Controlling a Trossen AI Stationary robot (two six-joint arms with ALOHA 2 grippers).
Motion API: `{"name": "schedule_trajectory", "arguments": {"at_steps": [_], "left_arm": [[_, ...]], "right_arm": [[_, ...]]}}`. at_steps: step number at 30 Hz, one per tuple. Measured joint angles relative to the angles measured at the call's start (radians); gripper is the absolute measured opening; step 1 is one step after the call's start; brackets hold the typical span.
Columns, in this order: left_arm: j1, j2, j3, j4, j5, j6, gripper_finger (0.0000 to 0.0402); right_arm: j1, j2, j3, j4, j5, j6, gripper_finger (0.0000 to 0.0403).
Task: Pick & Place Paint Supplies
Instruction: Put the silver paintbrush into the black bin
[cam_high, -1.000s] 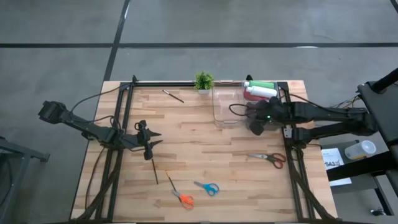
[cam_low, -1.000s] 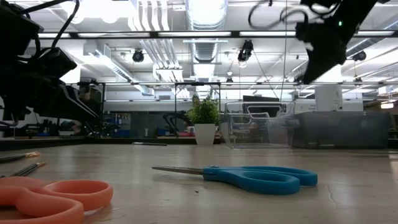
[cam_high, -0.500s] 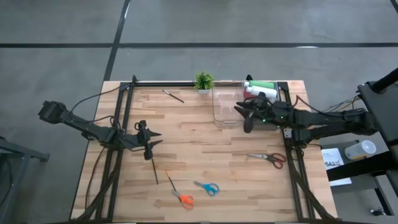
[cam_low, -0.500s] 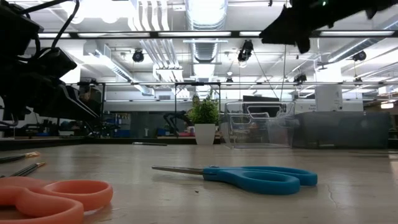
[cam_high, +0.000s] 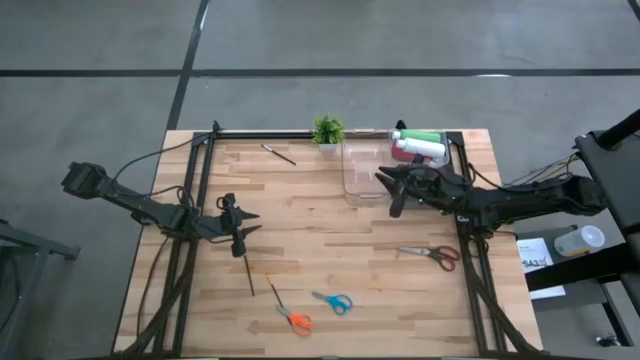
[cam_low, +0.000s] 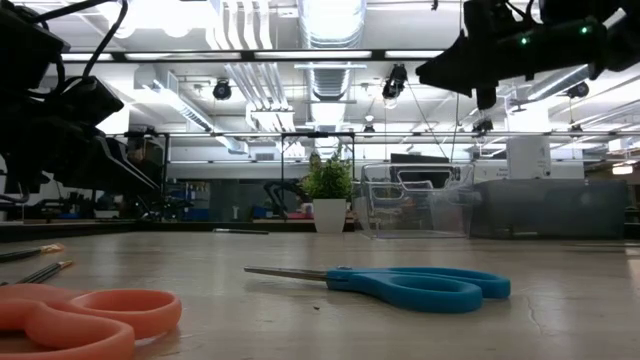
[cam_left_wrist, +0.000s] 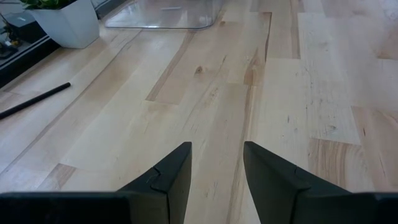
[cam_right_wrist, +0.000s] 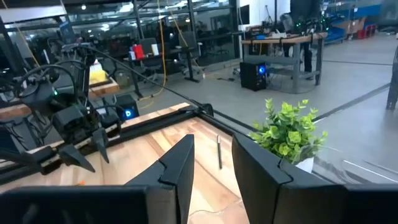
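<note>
While no label or writing can be read on them, the squeeze bottles (cam_high: 417, 144), green, white and pink-red, lie together just beyond the right gripper (cam_high: 392, 190), at the table's far right corner beside the clear bin (cam_high: 362, 168). That gripper hangs above the bin's near edge, fingers (cam_right_wrist: 177, 165) apart with a narrow gap, holding nothing. 1 thin brush (cam_high: 279, 154) lies far off to its left by the potted plant (cam_high: 327, 130). Another brush (cam_high: 248, 275) lies just in front of the left gripper (cam_high: 246, 228), whose fingers (cam_left_wrist: 171, 174) stand spread, empty. 3 pairs of scissors (cam_high: 332, 301) lie nearer the front.
</note>
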Motion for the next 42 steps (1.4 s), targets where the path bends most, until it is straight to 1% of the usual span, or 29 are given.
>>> {"name": "schedule_trajectory", "arguments": {"at_steps": [26,27,28,31,32,33,34,36,37,38,42], "left_arm": [[0.0,0.0,0.0,0.0,0.011,0.006,0.0155],[-0.001,0.0,0.0,0.0,0.047,0.015,0.0155],[-0.001,0.0,0.0,-0.002,0.115,0.025,0.0155],[-0.002,0.0,0.0,-0.005,0.461,0.031,0.0155],[-0.003,0.0,0.0,-0.018,0.553,0.002,0.0155],[-0.003,-0.001,0.0,-0.043,0.599,-0.049,0.0155],[-0.002,-0.002,0.0,-0.071,0.61,-0.116,0.0155],[-0.002,0.003,0.0,-0.089,0.593,-0.236,0.0155],[-0.002,0.008,0.0,-0.089,0.583,-0.279,0.0155],[-0.002,0.009,0.0,-0.09,0.572,-0.282,0.0155],[-0.002,0.008,0.0,-0.086,0.516,-0.063,0.0155]], "right_arm": [[0.0,0.0,0.018,-0.023,0.0,-0.004,0.0107],[0.0,0.0,0.018,-0.023,0.0,-0.003,0.0107],[0.0,0.0,0.018,-0.023,0.0,-0.001,0.0107],[0.0,0.0,0.018,-0.023,0.0,-0.002,0.0107],[0.0,-0.001,0.018,-0.023,0.0,-0.004,0.0107],[0.0,-0.001,0.018,-0.023,0.0,-0.004,0.0107],[0.0,-0.001,0.018,-0.023,0.0,-0.003,0.0107],[0.0,0.001,0.018,-0.023,0.0,-0.002,0.0107],[0.0,0.003,0.018,-0.023,0.0,-0.002,0.0107],[0.0,0.005,0.017,-0.023,0.0,-0.002,0.0107],[0.0,0.006,0.017,-0.028,0.0,-0.002,0.0107]]}}
